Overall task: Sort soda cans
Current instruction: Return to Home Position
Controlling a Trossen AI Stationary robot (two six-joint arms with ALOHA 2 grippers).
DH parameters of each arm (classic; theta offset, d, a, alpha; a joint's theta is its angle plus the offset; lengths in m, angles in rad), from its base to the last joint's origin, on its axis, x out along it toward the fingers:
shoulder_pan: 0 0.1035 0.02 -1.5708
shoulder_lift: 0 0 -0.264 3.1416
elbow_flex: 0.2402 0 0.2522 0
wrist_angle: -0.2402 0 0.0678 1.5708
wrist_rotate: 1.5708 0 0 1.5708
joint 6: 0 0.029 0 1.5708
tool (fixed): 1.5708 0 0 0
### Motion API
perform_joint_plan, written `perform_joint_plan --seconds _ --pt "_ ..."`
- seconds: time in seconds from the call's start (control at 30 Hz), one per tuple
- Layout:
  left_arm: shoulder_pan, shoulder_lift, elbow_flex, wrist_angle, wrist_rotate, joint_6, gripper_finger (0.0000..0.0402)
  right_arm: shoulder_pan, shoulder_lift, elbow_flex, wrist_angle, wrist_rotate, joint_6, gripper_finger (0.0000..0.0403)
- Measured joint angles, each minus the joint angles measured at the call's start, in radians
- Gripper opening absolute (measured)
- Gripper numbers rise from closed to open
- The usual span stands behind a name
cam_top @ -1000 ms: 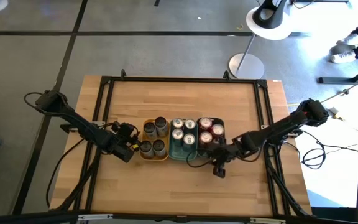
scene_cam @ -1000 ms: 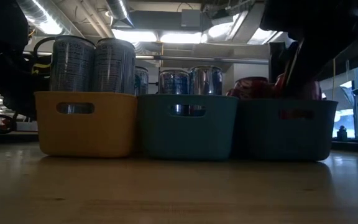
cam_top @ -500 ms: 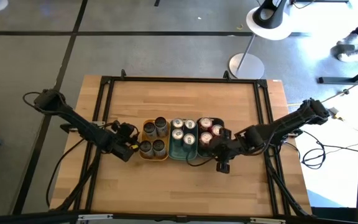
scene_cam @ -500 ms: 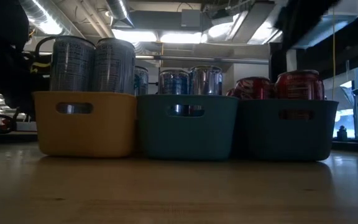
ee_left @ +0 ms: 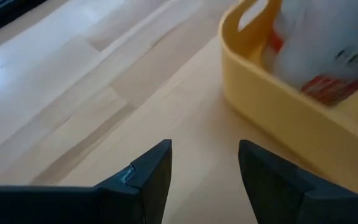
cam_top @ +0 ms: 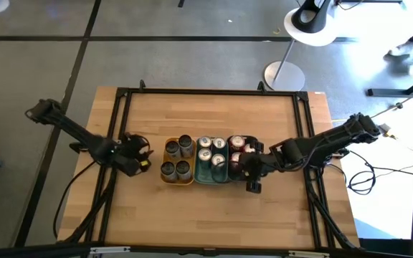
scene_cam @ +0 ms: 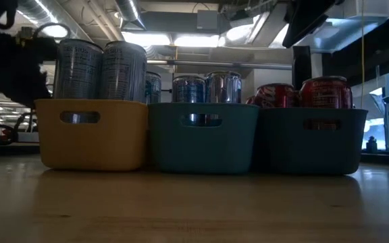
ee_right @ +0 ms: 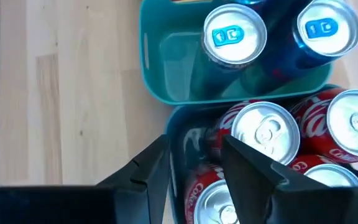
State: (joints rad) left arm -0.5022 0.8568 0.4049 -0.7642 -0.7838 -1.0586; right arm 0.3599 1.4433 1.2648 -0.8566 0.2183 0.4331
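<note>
Three trays [scene_cam: 201, 145] hold cans [ee_right: 235, 35] (reds in blue); left gripper [ee_left: 204, 149], right gripper [ee_right: 194, 146] spread.

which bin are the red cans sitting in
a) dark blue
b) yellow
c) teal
a: the red cans stand in the dark blue bin, which sits at the right end of the row, beside the teal bin.
</note>
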Motion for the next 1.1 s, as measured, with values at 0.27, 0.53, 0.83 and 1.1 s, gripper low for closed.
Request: perform_joint_plan --seconds 0.27,0.53,0.83,1.1 --pt "0.041 -0.238 0.014 -0.041 0.002 0.003 0.0176 -0.08 -0.005 -0.001 0.001 -0.041 -0.077 0.0142" --pt "0.183 -0.393 0.014 0.359 0.19 0.714 0.0109 -0.217 -0.07 -0.01 0.063 -0.182 -0.217 0.0079" --pt "0.507 -0.622 0.014 0.453 0.521 0.971 0.0007 -0.343 -0.366 -0.341 0.396 -0.186 -0.302 0.0015" --pt "0.57 -0.667 -0.106 0.642 0.662 0.954 0.0005 -0.393 -0.702 -0.718 0.78 -0.154 -0.268 0.001"
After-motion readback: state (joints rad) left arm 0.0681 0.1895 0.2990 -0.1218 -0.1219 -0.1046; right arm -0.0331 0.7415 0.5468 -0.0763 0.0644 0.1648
